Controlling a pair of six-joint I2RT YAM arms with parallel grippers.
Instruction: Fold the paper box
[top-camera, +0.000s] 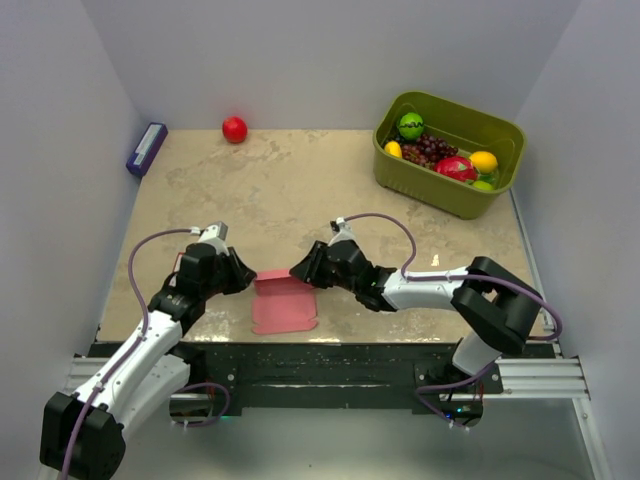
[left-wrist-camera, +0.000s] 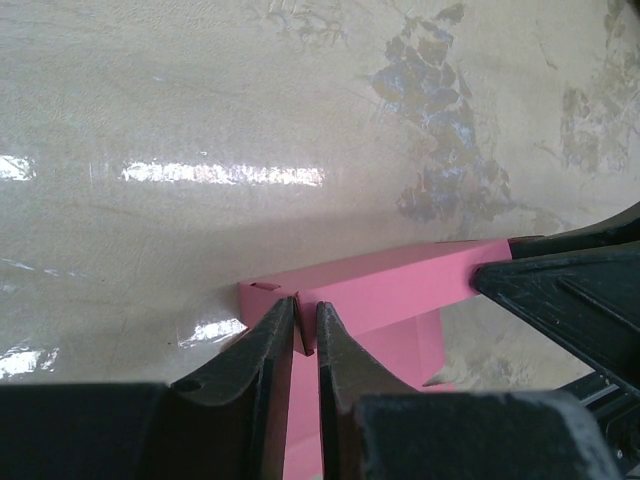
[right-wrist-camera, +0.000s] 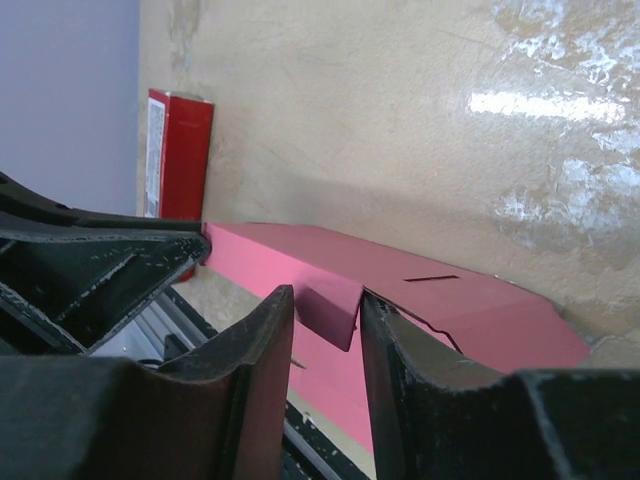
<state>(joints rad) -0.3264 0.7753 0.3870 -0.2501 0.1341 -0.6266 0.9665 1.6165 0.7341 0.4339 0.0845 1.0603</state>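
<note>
L jaws tight on paper box (left-wrist-camera: 400, 285) edge; flap (right-wrist-camera: 335, 310) btwn R jaws, grip unclear.

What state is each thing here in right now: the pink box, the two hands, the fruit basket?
paper box: partly folded, one strip raised, rest flat.
left hand: shut on the box's edge.
right hand: astride a box flap, grip unclear.
basket: upright, holding fruit.

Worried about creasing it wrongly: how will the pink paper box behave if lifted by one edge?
Probably floppy: the paper box is thin card, bending at a crease where the left hand pinches it. Likely light, so it may slide on the glossy table.
</note>
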